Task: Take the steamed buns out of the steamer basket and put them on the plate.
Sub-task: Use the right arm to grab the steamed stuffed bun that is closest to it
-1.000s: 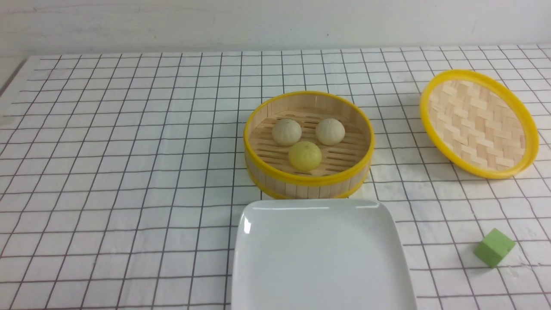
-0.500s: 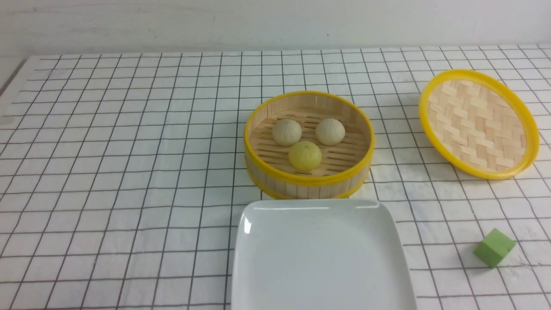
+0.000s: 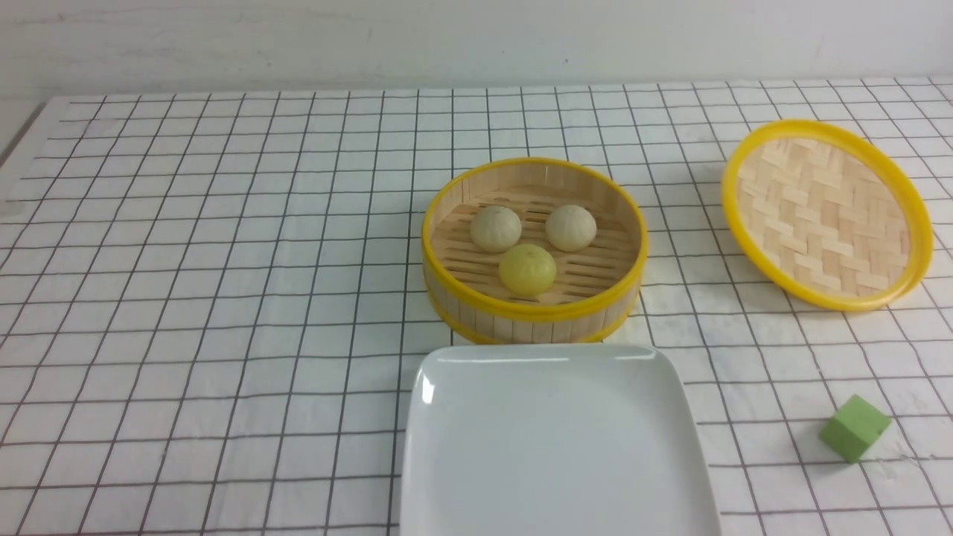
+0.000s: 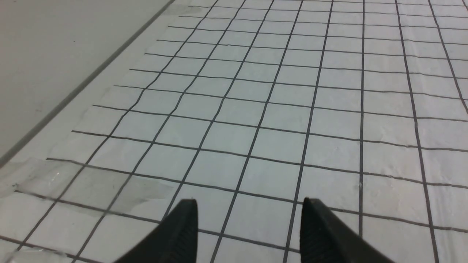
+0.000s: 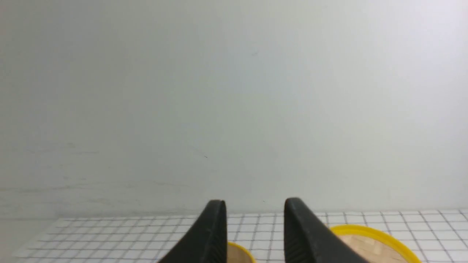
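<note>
**Buns waiting, both pincers empty**

All three buns are sitting inside the basket (image 3: pixel 532 311). Two pale ones (image 3: pixel 496 228) (image 3: pixel 571 227) are lying side by side at the back, and the yellow one (image 3: pixel 527 269) is sitting in front of them.

The plate (image 3: pixel 555 447) is lying just in front of the basket with nothing on it, so each bun is probably getting only a short trip. The lid (image 3: pixel 826 216) is lying off to the right of the basket, which is leaving the top open for reaching in. A green cube (image 3: pixel 855 429) is sitting further right and nearer the camera, out of the way.

The left pincer (image 4: pixel 249 201) is hanging wide over bare checked cloth (image 4: pixel 256 109), holding nothing. The right pincer (image 5: pixel 255 200) is standing narrower, also holding nothing, and is pointing toward the wall behind the basket. Neither one is near a bun. The job is looking not yet begun.
</note>
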`<state>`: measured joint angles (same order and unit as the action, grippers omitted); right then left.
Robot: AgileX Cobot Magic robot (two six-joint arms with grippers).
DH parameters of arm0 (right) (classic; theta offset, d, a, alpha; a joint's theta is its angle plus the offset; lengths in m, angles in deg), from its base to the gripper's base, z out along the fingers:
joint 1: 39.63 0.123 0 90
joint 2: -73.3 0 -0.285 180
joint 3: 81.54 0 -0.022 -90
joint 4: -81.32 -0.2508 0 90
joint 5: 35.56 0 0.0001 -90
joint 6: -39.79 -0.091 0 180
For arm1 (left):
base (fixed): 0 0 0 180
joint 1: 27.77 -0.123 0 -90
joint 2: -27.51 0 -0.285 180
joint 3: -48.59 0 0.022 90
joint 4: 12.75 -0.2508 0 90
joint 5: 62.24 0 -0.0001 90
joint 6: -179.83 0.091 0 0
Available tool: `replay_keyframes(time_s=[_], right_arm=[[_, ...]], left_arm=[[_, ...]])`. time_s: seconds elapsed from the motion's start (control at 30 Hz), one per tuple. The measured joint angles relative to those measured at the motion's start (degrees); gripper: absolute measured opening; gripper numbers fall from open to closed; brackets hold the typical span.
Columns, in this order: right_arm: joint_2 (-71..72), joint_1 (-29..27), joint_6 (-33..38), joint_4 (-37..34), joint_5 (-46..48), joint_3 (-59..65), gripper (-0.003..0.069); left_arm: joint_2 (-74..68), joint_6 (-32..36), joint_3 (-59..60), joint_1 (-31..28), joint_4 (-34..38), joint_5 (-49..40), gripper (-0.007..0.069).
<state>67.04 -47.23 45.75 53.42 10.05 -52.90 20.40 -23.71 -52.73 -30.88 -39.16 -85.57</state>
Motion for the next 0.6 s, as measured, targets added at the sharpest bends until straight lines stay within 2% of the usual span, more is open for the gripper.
replay_keyframes(time_s=[0.27, 0.6], right_arm=[[0.0, 0.0, -0.7, -10.2, -1.7, -0.2, 0.0243], [0.0, 0.0, -0.7, -10.6, -1.6, -0.2, 0.0243]], left_arm=[[0.0, 0.0, 0.0, 0.0, -0.3, 0.0, 0.0397], [0.0, 0.0, 0.0, 0.0, -0.6, 0.0, 0.0397]])
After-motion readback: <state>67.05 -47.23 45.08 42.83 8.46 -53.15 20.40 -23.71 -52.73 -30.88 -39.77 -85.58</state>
